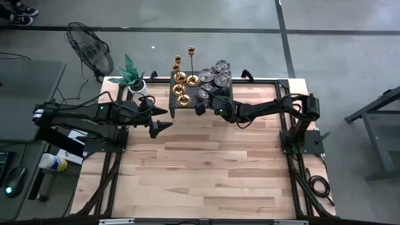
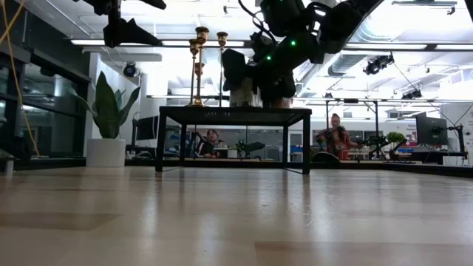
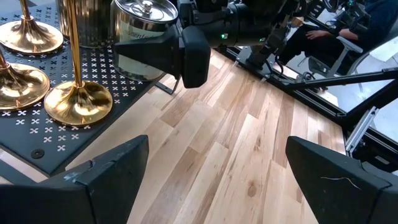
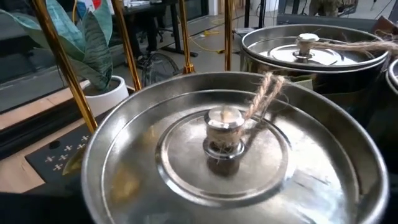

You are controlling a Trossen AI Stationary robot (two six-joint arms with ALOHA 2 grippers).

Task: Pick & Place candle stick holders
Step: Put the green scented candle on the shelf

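Observation:
Several gold candle stick holders point(image 1: 181, 84) stand on their round bases on the left half of a black perforated stand point(image 1: 195, 94) at the table's far middle; one tall one point(image 1: 192, 62) rises above the rest. They also show in the left wrist view point(image 3: 78, 99) and the low view point(image 2: 199, 66). My left gripper point(image 1: 161, 127) is open and empty, above the table just off the stand's near left corner point(image 3: 217, 149). My right gripper point(image 1: 206, 103) hovers at the stand's near edge, close over a silver lidded tin point(image 4: 224, 149).
Several silver lidded tins point(image 1: 215, 75) with knobs and twine fill the stand's right half. A potted plant point(image 1: 133, 75) stands at the far left corner of the table. A fan point(image 1: 87, 47) stands on the floor beyond it. People sit in the room behind point(image 2: 336, 133).

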